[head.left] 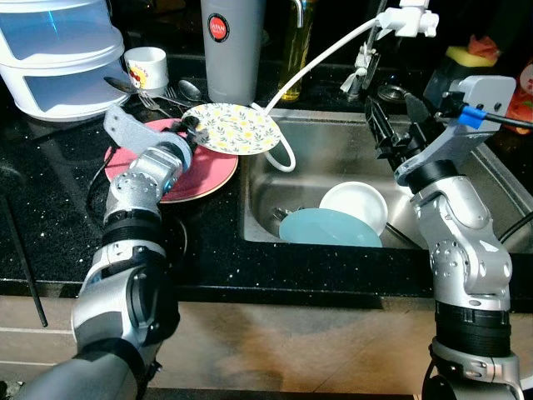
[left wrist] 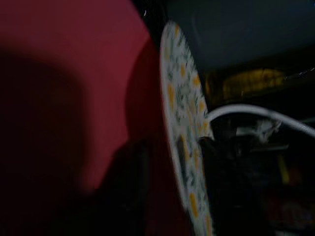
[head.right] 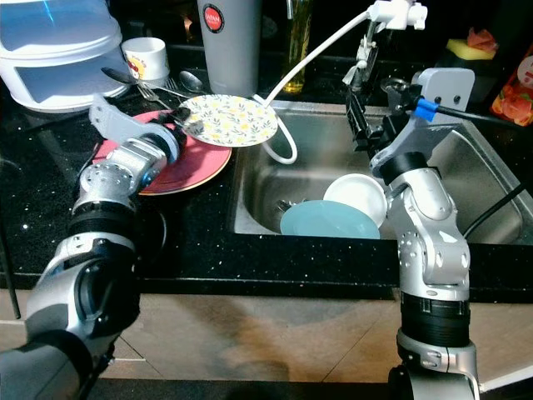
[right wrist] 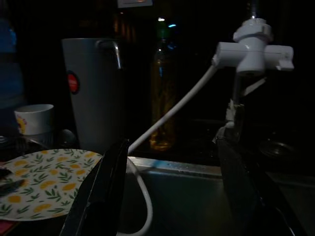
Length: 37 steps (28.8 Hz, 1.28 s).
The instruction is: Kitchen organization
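Note:
My left gripper [head.left: 190,127] is shut on the left rim of a white plate with a yellow floral print [head.left: 235,127]. It holds the plate roughly level, just above a pink plate [head.left: 204,175] on the black counter. In the left wrist view the floral plate [left wrist: 184,142] shows edge-on between the dark fingers [left wrist: 224,182], with the pink plate [left wrist: 69,73] behind. My right gripper [head.left: 391,117] hangs open over the steel sink [head.left: 260,237], holding nothing. A white bowl [head.left: 356,204] and a light blue plate [head.left: 329,227] lie in the sink.
A white tap hose [head.left: 321,57] loops from the tap into the sink by the floral plate. Behind stand a tall grey jug [head.left: 231,50], an oil bottle [head.left: 298,42], a white mug [head.left: 146,67], spoons and forks [head.left: 162,93] and a plastic container [head.left: 58,58].

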Motion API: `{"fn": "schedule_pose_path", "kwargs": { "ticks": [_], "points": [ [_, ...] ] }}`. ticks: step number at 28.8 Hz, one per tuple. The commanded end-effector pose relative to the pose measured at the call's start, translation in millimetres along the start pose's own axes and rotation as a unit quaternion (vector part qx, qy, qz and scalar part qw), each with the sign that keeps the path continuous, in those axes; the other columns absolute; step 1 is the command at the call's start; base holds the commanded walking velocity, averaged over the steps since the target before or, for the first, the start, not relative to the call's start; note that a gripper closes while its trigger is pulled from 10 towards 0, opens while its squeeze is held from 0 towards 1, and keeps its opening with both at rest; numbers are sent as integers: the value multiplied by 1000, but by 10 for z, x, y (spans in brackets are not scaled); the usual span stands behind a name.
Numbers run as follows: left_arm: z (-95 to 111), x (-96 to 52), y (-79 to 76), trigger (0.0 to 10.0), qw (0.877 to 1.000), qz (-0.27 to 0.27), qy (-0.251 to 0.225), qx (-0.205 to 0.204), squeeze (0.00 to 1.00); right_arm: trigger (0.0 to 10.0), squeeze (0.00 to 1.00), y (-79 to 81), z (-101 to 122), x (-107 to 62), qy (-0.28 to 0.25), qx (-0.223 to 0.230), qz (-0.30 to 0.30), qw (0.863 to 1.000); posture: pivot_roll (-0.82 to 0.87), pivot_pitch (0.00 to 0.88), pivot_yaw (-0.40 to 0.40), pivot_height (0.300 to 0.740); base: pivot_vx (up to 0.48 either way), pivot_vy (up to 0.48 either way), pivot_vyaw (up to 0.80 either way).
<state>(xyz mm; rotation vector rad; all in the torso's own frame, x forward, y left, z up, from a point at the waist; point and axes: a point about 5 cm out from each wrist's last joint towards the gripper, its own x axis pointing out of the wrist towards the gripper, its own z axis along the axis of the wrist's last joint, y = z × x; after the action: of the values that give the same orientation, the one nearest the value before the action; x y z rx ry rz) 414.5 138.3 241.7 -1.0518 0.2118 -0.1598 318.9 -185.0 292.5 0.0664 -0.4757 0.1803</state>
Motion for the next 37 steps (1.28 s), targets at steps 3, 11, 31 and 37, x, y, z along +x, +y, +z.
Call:
{"fn": "schedule_pose_path", "kwargs": {
  "ticks": [3, 11, 31, 37],
  "points": [
    [22, 1, 35, 0, 1000, 8, 3, -17, 0, 10000, 0, -12, 18, 0, -2, 0, -4, 1000, 22, 68, -32, 740, 0, 0, 0],
    [332, -108, -395, 0, 988, -143, -62, -19, 0, 10000, 0, -13, 18, 1, -2, 1, -4, 1000, 25, 72, -35, 740, 0, 0, 0],
    [-1179, 50, -765, 10000, 925, -172, 131, 312, 35, 10000, 0, -155, 81, -15, -10, -39, -48, 998, 3, 62, -15, 740, 0, 0, 0],
    [-1177, -26, -1024, 10000, 917, -273, 100, 275, 1000, 10000, 0, -579, -184, -153, 106, -156, -164, 968, -19, 65, 5, 740, 0, 0, 0]
  ]
}}
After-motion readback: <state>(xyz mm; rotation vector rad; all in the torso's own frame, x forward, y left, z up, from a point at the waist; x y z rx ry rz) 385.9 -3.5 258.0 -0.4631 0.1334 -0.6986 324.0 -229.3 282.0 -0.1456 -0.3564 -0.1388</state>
